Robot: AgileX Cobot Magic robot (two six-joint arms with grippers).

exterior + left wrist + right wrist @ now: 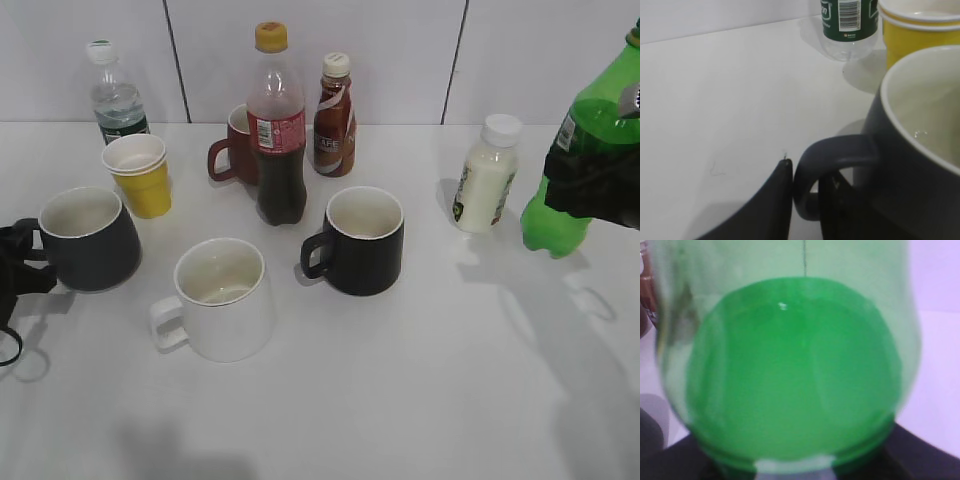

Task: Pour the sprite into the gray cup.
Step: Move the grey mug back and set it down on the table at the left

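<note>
The gray cup (88,240) stands upright at the left of the table, cream-white inside. My left gripper (18,262) is shut on its loop handle. In the left wrist view one finger sits outside the handle (832,155) and the other inside the loop, with my left gripper (807,197) beside the gray cup (920,165). The sprite (590,130), a green bottle, is at the far right and leans slightly. My right gripper (592,185) is shut round its middle. I cannot tell whether its base touches the table. The sprite (790,365) fills the right wrist view above my right gripper (795,471).
Between the two stand a white mug (220,298), a black mug (362,240), a cola bottle (278,125), a brown coffee bottle (335,102), a red-brown mug (235,145), stacked yellow paper cups (140,172), a water bottle (115,95) and a white drink bottle (488,172).
</note>
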